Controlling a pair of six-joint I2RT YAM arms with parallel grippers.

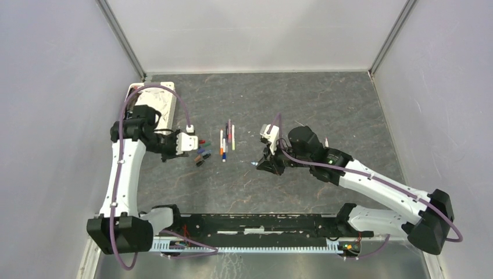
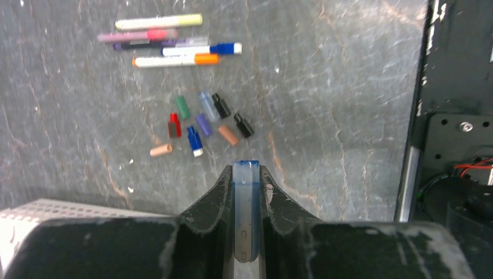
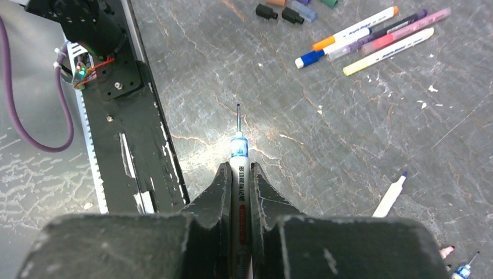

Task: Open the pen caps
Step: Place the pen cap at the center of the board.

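Observation:
My left gripper (image 2: 246, 170) is shut on a translucent blue pen cap (image 2: 246, 197) and holds it above the table, just short of a cluster of several loose caps (image 2: 203, 125) in red, green, blue, purple, black and orange. My right gripper (image 3: 239, 168) is shut on an uncapped white pen (image 3: 239, 148) with a blue collar and a bare tip pointing at the table. In the top view the left gripper (image 1: 186, 152) is beside the caps (image 1: 202, 154). The right gripper (image 1: 260, 164) is to the right of the row of capped pens (image 1: 227, 139).
Several capped pens (image 2: 174, 43) lie side by side beyond the caps and also show in the right wrist view (image 3: 366, 38). Uncapped pens (image 3: 390, 195) lie near the right arm. A white tray (image 1: 160, 102) stands at the back left. The black rail (image 1: 256, 224) runs along the near edge.

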